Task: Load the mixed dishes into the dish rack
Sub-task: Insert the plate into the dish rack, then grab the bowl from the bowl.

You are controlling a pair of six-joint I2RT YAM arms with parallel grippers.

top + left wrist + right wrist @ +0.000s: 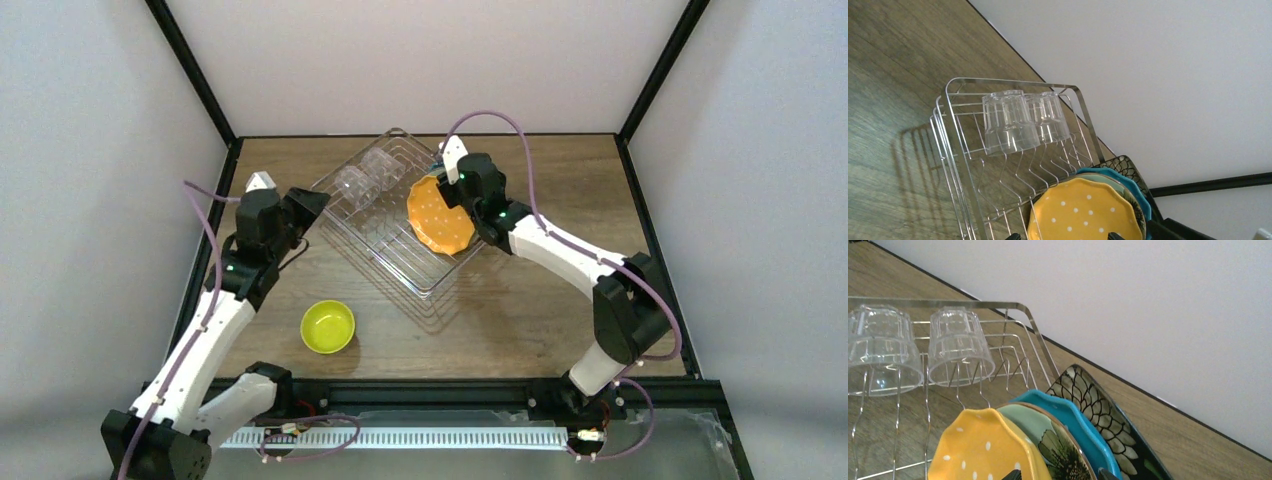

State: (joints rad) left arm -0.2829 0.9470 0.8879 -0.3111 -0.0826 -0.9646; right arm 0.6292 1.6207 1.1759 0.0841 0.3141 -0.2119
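In dish rack [395, 255]: right hand [445, 188] spread over orange plate [440, 220] rim. Left of rack: left hand [315, 201] spread, empty. Risk: snagging rim on retreat, toppling leaning plates [1070, 420].

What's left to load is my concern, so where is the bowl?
In the top view the bowl sits on the table, outside the rack, off its near-left side toward the table's near edge.
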